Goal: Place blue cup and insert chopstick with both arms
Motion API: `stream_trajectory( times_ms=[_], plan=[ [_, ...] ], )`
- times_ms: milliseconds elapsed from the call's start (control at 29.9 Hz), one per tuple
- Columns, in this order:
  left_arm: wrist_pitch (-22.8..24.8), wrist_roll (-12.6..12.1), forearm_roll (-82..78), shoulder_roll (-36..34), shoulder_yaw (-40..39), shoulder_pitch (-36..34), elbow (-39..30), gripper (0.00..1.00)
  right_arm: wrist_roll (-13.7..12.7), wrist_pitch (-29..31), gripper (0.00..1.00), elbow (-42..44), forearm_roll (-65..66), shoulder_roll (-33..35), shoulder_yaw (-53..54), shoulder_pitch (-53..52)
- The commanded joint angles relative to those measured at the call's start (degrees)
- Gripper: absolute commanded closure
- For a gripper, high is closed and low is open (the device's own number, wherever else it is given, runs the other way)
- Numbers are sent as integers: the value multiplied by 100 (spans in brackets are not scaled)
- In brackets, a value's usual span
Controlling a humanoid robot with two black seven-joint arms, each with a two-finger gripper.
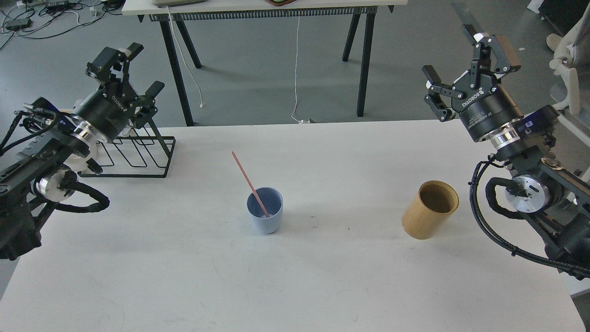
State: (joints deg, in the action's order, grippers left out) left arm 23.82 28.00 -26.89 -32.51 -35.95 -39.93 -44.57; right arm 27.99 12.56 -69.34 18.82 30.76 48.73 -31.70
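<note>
- At the left edge of the frame, the left arm [41, 152] is running out of view, and its bulk is hiding part of the black wire rack [138, 157] behind it.
- At the right edge, the right arm [534, 184] is being cut off too, with its cables trailing out of the lower right.
- White lettering reading ROBOTIQ is showing on both wrists; the smaller print beneath it on the right one is too fine to read.
- The left gripper [138, 67], in the upper left, is standing released and holding nothing.
- The right gripper [458, 60], in the upper right, is likewise spread wide and empty.
- Just below the frame's centre, the blue cup [265, 210] is standing upright on the white table [184, 276].
- The chopstick [249, 182] is leaning inside the cup, tilting toward the upper left, its lower tip hidden in the cup.
- Toward the right, a tan cylinder [430, 210] is standing apart from the cup.
</note>
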Motion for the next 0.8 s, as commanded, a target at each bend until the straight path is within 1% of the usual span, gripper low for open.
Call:
stream_trajectory(
  times_ms=[0,234,368,468,768],
  plan=[
    [0,0,0,7,-122,-15,1,2,1,45,1,122,-1,-26,128,15],
    [0,0,0,69,-193,-6,1,2,1,-8,1,447,-351,-123,251,41],
    [0,0,0,148,-202,-6,-8,2,1,-8,1,1097,-642,-289,374,67],
    [0,0,0,166,-193,2,1,1,1,1,1,1134,-642,-518,454,32],
    [0,0,0,166,-193,11,1,1,1,45,1,1037,-634,-554,427,32]
  ],
)
